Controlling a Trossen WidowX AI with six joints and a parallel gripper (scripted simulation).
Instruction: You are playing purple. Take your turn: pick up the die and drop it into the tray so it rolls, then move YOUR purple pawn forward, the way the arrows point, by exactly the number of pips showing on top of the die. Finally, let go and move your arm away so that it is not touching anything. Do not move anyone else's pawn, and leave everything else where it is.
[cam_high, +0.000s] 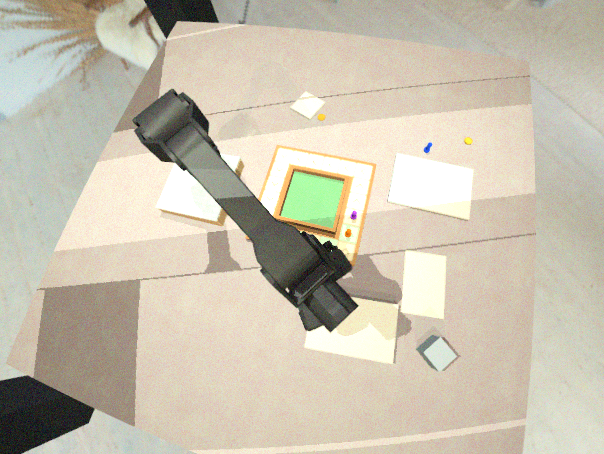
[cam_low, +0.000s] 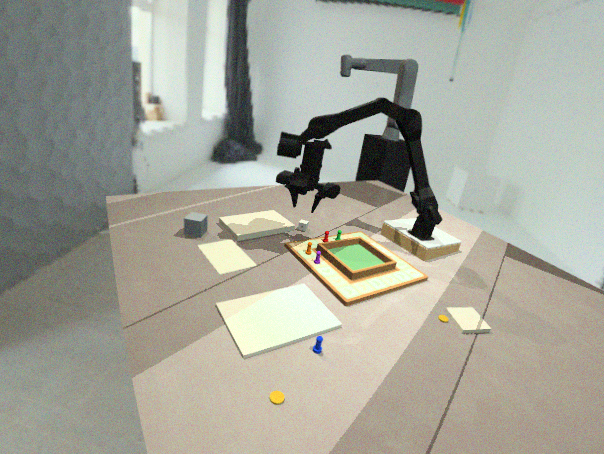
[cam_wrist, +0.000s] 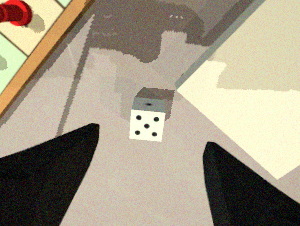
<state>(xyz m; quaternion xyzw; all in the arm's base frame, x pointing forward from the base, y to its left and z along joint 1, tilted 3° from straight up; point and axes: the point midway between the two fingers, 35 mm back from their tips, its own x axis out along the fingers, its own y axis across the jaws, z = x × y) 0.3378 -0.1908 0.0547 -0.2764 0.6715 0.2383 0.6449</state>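
- Hovering above the bench (cam_low: 165, 270), pincer (cam_low: 306, 201) pointing straight down, fingers standing partly apart and gripping nothing.
- Sitting directly beneath the pincer, in the gap between the two fingertips, well below them: white die (cam_wrist: 148, 116), resting on the bench, five pips showing on the side facing the wrist camera.
- Lying just beyond the die on one side: cream slab (cam_low: 256, 224), its corner near the cube but not touching.
- Lying on the other side of the pincer: game board (cam_low: 365, 287) with its orange rim, green-floored tray (cam_low: 357, 256) set in the middle.
- Standing on the board's track, to the side of the pincer and below it: purple pawn (cam_low: 317, 257), orange pawn (cam_low: 309, 247) just beside it, red pawn (cam_low: 326, 236) and green pawn (cam_low: 338, 234) nearer the die.
- Stretching across the board in the overhead view, arm (cam_high: 235, 200) hiding the die entirely.
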